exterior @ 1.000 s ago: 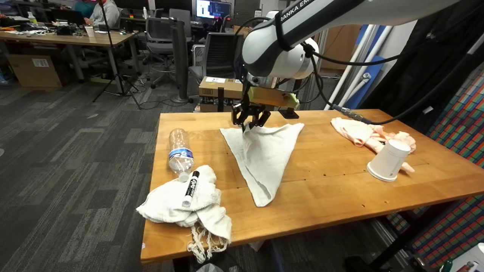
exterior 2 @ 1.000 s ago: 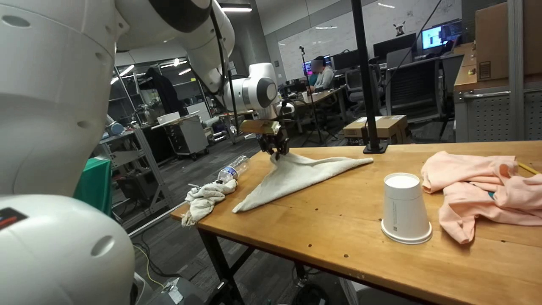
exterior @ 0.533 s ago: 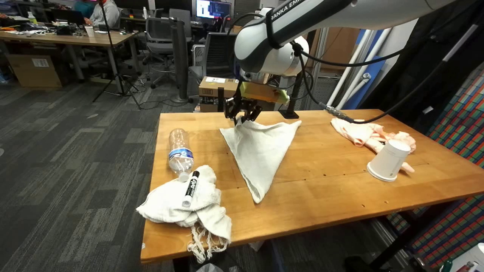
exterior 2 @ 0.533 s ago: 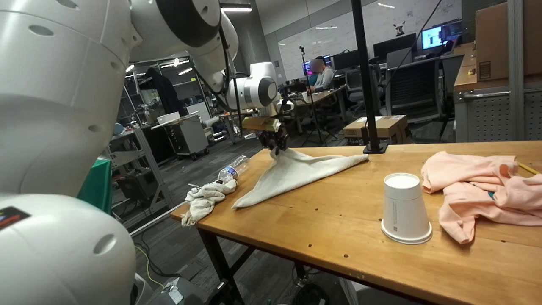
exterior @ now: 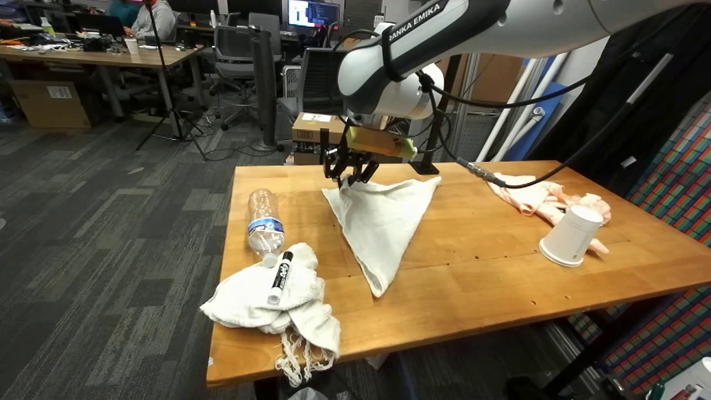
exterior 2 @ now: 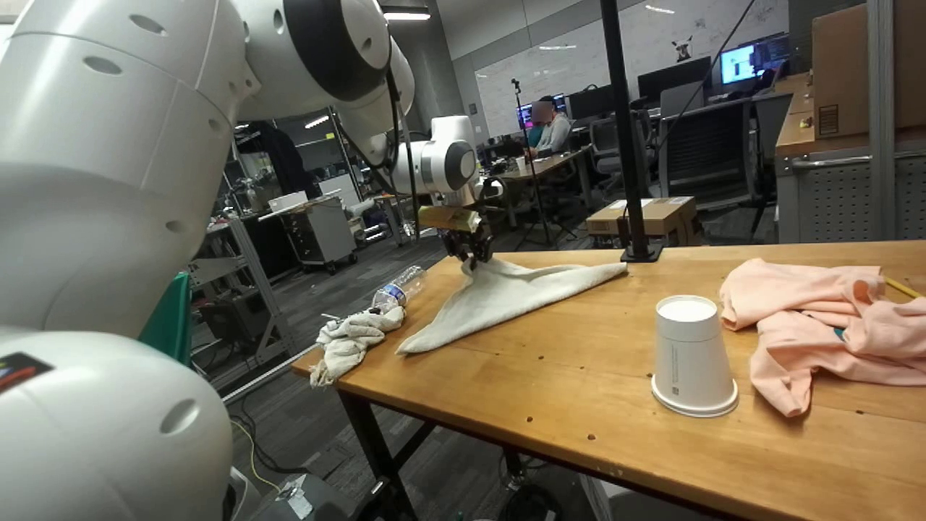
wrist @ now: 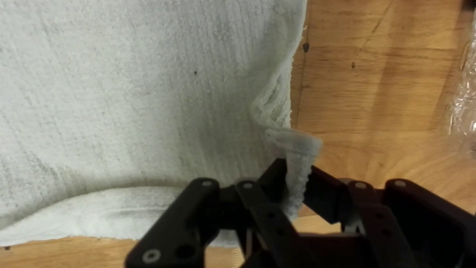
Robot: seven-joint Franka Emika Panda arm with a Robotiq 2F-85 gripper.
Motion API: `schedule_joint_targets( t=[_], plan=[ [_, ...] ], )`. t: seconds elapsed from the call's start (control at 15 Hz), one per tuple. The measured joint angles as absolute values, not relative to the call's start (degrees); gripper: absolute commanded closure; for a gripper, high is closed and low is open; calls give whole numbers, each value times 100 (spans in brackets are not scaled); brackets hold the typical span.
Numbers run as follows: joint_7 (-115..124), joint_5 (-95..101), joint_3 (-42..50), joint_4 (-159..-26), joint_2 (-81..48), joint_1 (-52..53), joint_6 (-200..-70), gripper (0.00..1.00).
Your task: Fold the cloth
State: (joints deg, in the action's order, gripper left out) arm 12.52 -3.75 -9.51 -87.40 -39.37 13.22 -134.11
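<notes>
A robot's hand [wrist: 297, 176] pinches a narrow flap of the white cloth [exterior: 383, 228], which lies in a rough triangle on a wooden bench [exterior: 477, 289], between a plastic bottle [exterior: 265, 228] at 9 o'clock and an upturned paper cup [exterior: 571, 236] at 3, as seen in an exterior view. The gripped corner stands at 11, slightly raised; the free tip points to 6. A fringed towel [exterior: 303, 311] bearing a marker [exterior: 280, 278] sits between 7 and 8. The step appears to be settling the folded corner. Doing it well would likely mean lowering the flap, matching the layers' edges, and releasing low before lifting straight up, lest it snag and skew the fold. The lip curling at 8 o'clock in the wrist view may need flattening afterward.
</notes>
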Motion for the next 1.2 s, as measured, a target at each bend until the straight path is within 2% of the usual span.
schedule_joint_targets(
  t=[1.07, 1.13, 1.2],
  plan=[
    [1098, -329, -859, -7208, -5021, 1585, -12763, 90],
    [1097, -329, -849, -7099, -5103, 1585, -12712, 79],
    [1095, -329, -840, -6996, -5183, 1585, -12665, 72]
  ],
)
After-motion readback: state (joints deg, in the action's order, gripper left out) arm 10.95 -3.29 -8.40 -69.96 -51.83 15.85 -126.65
